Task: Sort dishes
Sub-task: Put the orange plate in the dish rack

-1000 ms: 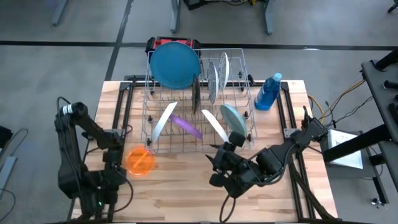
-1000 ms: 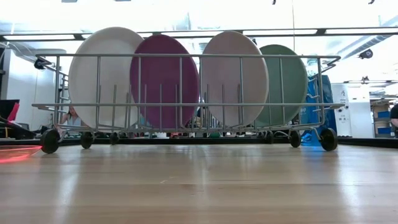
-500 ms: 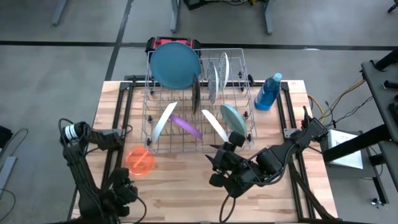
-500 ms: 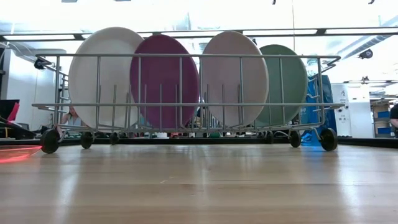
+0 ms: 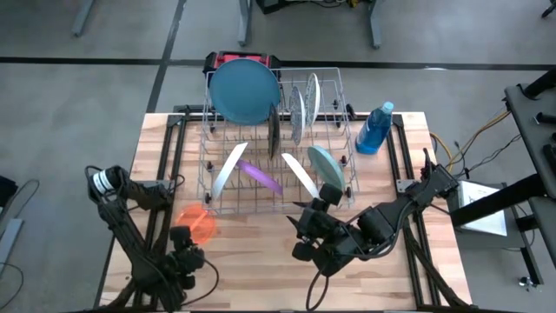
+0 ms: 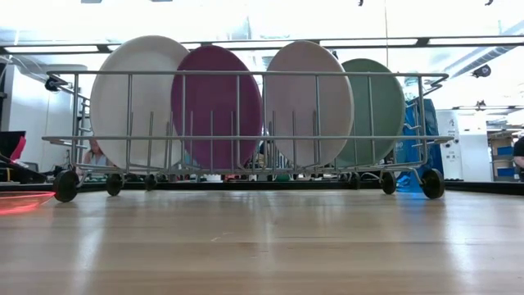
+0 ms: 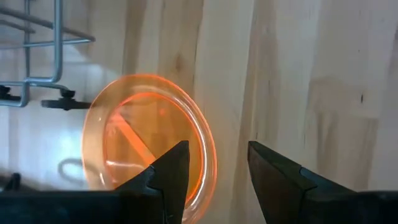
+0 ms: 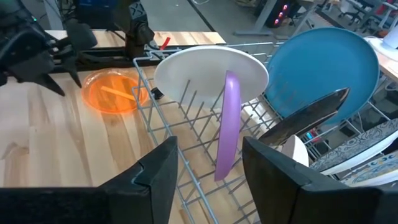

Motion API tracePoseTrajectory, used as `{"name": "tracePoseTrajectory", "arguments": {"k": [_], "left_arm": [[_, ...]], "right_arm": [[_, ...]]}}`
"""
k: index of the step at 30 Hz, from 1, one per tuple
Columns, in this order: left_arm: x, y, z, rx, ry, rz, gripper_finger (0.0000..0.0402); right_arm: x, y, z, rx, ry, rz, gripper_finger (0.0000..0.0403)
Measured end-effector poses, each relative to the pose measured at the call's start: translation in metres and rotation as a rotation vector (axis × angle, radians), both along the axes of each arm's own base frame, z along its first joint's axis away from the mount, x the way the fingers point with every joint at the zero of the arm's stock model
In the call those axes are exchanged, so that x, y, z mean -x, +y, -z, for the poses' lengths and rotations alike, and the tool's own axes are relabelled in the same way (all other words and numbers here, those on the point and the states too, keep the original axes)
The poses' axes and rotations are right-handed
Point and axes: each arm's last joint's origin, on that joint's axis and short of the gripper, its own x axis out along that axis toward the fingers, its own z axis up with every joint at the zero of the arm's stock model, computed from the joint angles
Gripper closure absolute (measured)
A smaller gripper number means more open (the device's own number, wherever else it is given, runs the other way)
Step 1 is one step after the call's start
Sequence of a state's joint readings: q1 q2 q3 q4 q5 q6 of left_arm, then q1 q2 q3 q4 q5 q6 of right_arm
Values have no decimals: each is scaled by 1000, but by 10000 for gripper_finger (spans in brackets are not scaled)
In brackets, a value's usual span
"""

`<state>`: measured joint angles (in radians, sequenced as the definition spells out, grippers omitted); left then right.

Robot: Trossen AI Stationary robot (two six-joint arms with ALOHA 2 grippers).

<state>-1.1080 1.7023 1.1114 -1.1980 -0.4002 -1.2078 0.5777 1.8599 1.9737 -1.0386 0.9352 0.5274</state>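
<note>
Wooden table (image 5: 261, 261) with wire rack (image 5: 278, 143), orange plate (image 5: 198, 223), blue bottle (image 5: 374, 129)

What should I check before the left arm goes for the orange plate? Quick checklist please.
1. Left gripper open: ok, a clear gap shows between its fingers.
2. Left gripper empty: ok, nothing between the fingers.
3. Orange plate reachable: ok, it lies flat on the table outside the wire rack, beside its corner.
4. Alignment: not ok, one fingertip overlaps the plate's rim but the gap sits only partly over it.
5. Right gripper out of the way: ok, open and empty, parked at the rack's front on the far side from the plate.
6. Free rack slot for the plate: ok, empty slots show between the tines.
</note>
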Motion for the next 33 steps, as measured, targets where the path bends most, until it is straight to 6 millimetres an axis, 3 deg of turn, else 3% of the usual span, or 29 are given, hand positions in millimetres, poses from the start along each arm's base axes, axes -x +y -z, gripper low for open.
{"name": "tracePoseTrajectory", "arguments": {"k": [21, 28, 33], "left_arm": [[13, 23, 53, 47, -3, -39, 249], [14, 26, 58, 69, -19, -61, 251], [15, 27, 58, 63, -7, -44, 282]], "right_arm": [[-1, 1, 14, 7, 28, 12, 240], [-1, 1, 16, 1, 26, 18, 234], [-1, 1, 16, 2, 27, 18, 239]]}}
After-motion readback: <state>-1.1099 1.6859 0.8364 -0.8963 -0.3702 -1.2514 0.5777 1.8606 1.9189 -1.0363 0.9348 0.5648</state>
